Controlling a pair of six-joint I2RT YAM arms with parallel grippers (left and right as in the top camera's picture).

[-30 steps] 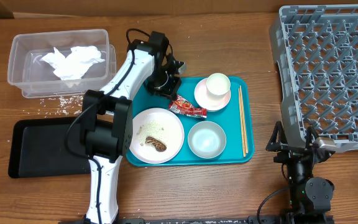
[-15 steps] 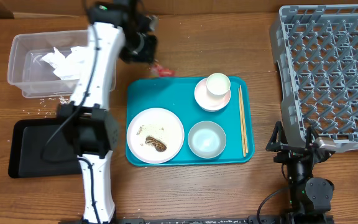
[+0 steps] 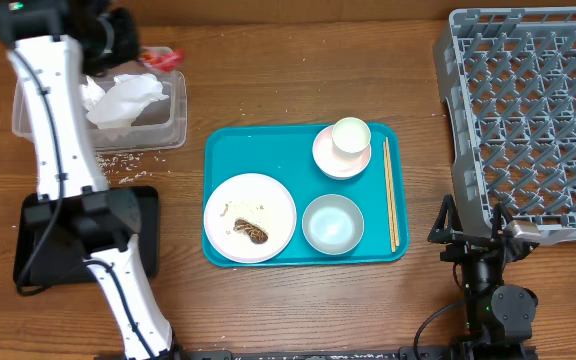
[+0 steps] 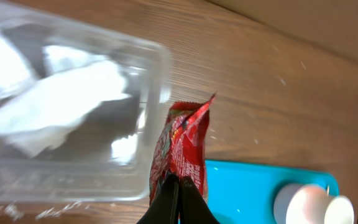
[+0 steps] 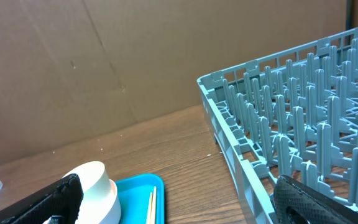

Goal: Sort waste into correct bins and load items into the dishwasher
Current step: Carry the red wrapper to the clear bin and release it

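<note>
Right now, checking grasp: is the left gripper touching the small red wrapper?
Touching. Left wrist view: left gripper pinches the small red wrapper by its end.

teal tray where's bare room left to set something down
The teal tray is bare in its far-left corner, between the white plate and the cup. The near half is crowded with plate and bowl; chopsticks line the right edge.

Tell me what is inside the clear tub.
Inside the clear tub lies crumpled white tissue. The red wrapper, pinched in the left gripper, is near its rim, not inside. The arm hides part of the tub.
</note>
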